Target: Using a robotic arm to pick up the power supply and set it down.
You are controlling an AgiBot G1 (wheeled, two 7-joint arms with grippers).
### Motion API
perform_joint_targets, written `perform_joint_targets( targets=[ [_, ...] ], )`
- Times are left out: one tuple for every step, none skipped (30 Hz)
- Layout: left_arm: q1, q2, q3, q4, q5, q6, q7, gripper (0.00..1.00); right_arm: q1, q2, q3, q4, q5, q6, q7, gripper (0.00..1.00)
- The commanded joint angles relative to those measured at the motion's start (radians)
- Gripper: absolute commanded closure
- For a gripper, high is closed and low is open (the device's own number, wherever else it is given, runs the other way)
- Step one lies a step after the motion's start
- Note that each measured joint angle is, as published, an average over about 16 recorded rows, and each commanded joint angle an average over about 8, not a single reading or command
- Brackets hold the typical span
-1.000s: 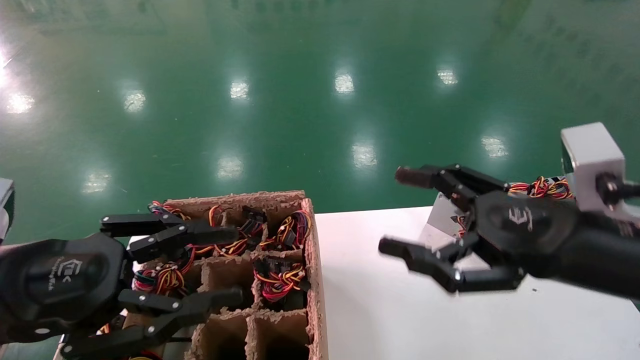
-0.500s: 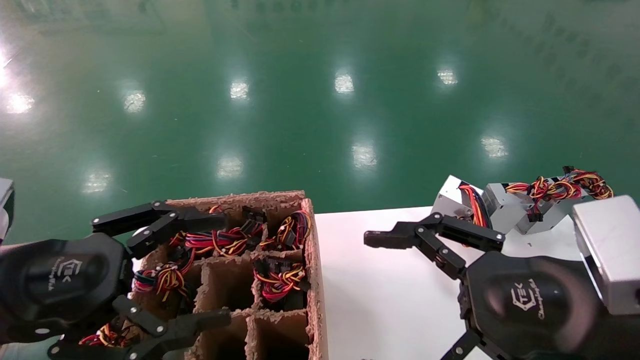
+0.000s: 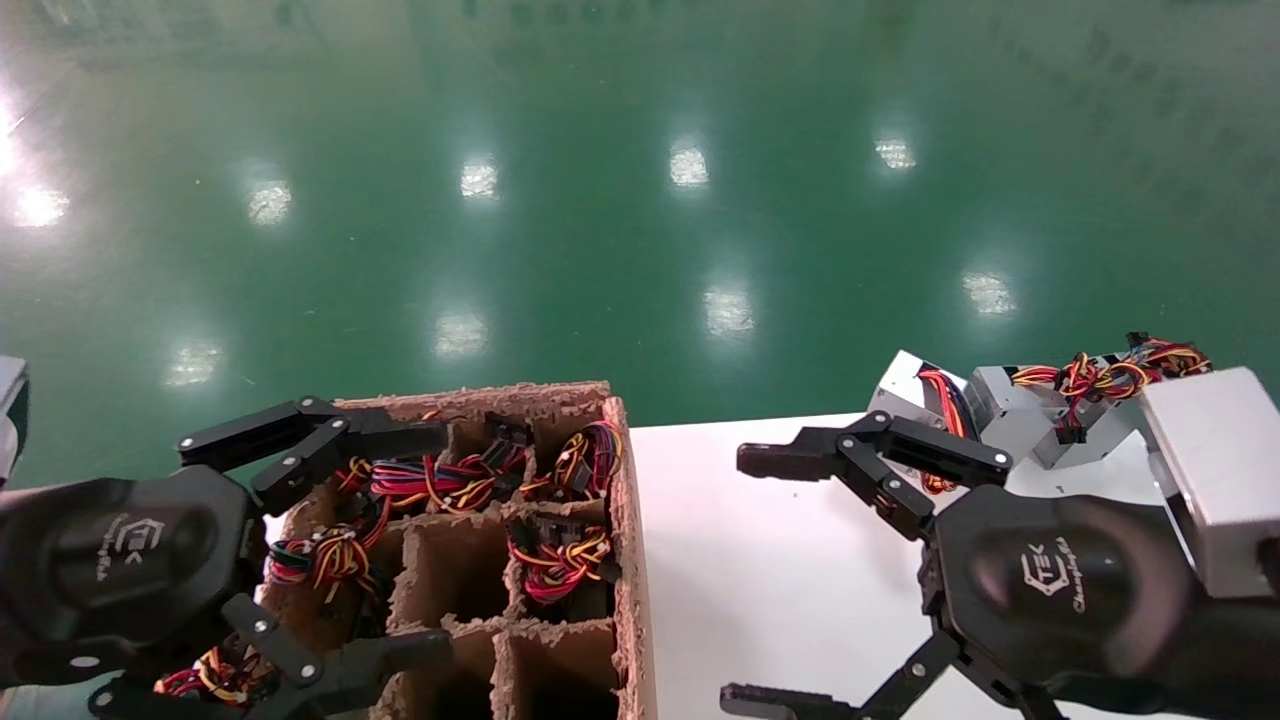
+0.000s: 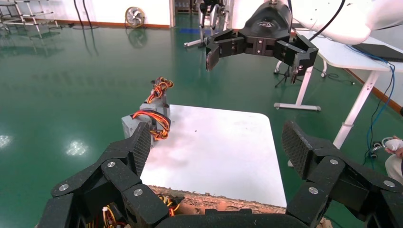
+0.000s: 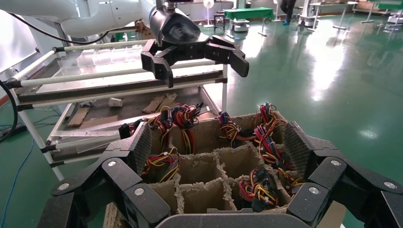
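Note:
Three silver-grey power supplies (image 3: 1010,415) with red, yellow and black wire bundles lie on the far right of the white table (image 3: 760,560); the left wrist view shows them too (image 4: 142,124). More wire bundles (image 3: 555,560) stick out of cells in a cardboard divider box (image 3: 625,520). My right gripper (image 3: 738,580) hangs open and empty above the table, short of the three units. Over the box's left side my left gripper (image 3: 440,540) is open, nothing between its fingers. Each wrist view shows its own gripper, left (image 4: 216,145) and right (image 5: 218,142), spread wide.
Some box cells (image 5: 195,168) hold nothing. A metal trolley with shelves (image 5: 95,90) stands beyond the box. Green floor (image 3: 600,200) lies past the table's far edge. Another table's leg (image 4: 304,90) stands beyond the white one.
My right gripper has pulled back from the power supplies toward the table's near side, still open and empty. My left gripper has opened wide over the box.

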Motion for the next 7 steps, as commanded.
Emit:
perform_joint_targets(
  targets=[
    [0.000, 0.000, 0.000, 0.000, 0.000, 0.000, 0.000, 0.00, 0.001, -0.001, -0.002, -0.004, 0.001, 0.001, 0.000, 0.00],
    [0.000, 0.000, 0.000, 0.000, 0.000, 0.000, 0.000, 0.00, 0.002, -0.001, -0.002, -0.005, 0.001, 0.001, 0.000, 0.00],
    [0.000, 0.000, 0.000, 0.000, 0.000, 0.000, 0.000, 0.00, 0.002, -0.001, -0.003, -0.006, 0.001, 0.001, -0.001, 0.00],
    [0.000, 0.000, 0.000, 0.000, 0.000, 0.000, 0.000, 0.00, 0.003, -0.001, -0.003, -0.007, 0.002, 0.002, -0.001, 0.00],
    [0.000, 0.000, 0.000, 0.000, 0.000, 0.000, 0.000, 0.00, 0.003, -0.001, -0.004, -0.008, 0.002, 0.002, -0.001, 0.00],
    [0.000, 0.000, 0.000, 0.000, 0.000, 0.000, 0.000, 0.00, 0.003, -0.001, -0.004, -0.008, 0.002, 0.002, -0.001, 0.00],
    [0.000, 0.000, 0.000, 0.000, 0.000, 0.000, 0.000, 0.00, 0.003, -0.001, -0.004, -0.009, 0.002, 0.002, -0.001, 0.00]
  ],
)
